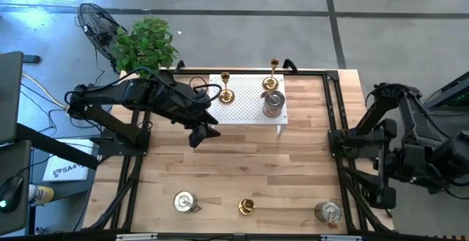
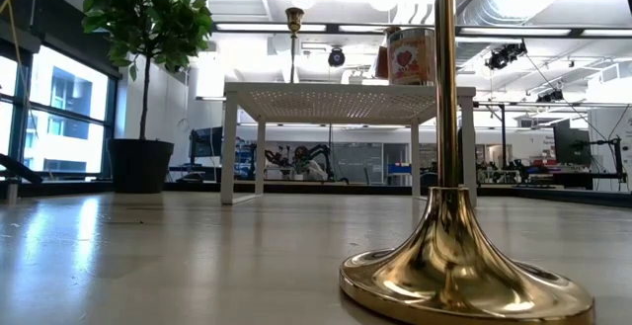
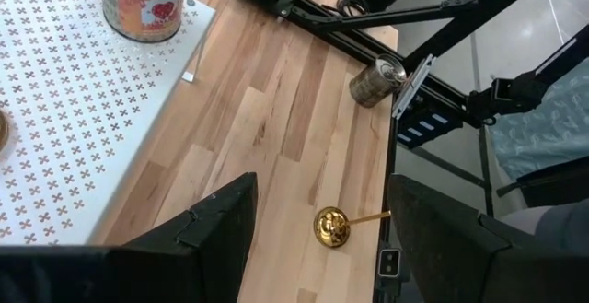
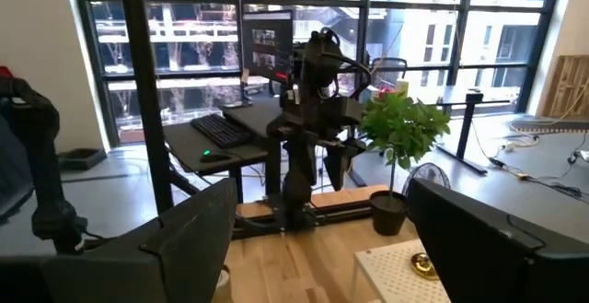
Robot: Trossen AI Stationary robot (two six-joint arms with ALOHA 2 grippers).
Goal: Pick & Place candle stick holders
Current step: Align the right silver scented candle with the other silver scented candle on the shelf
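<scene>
Two gold candle sticks point(image 1: 226, 89) point(image 1: 274, 72) and a silver-grey cylinder point(image 1: 272, 103) stand on a white perforated stand point(image 1: 242, 113) at the table's far middle. Along the near edge stand a silver-grey cylinder point(image 1: 183, 201), a gold stick point(image 1: 247, 207) and another cylinder point(image 1: 328, 212). My left gripper point(image 1: 204, 132) is open and empty above the table, at the stand's near left corner. Its wrist view shows the near gold stick point(image 3: 331, 227) between its fingers, far below. My right gripper point(image 4: 317, 248) is open and empty, its arm point(image 1: 396, 142) folded beyond the table's right edge.
A potted plant point(image 1: 146, 43) stands on the table's far left corner and a fan beyond it. Black frame rails point(image 1: 333, 124) run along the table's sides. Bare wood point(image 1: 249, 164) lies between the stand and the near row.
</scene>
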